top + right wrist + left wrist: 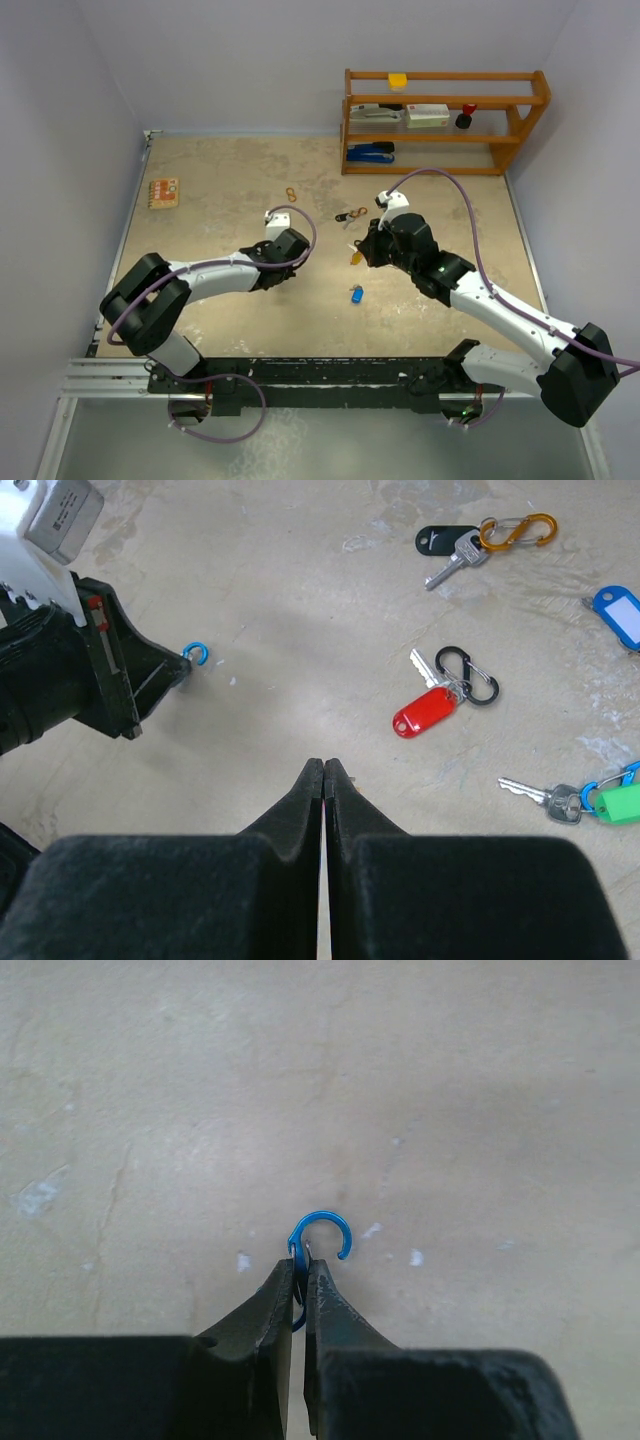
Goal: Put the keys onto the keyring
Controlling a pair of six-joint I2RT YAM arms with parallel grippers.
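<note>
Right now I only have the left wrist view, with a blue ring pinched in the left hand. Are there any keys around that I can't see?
Observer: Yes. The right wrist view shows a red-tagged key lying on the table, attached to a black clip.
Operator: Is the right hand holding anything?
Observer: Yes, the right hand is shut on a key with an orange-yellow tag.
Operator: Any other keys?
Observer: A black-tagged key lies farther off, joined to an orange clip.
</note>
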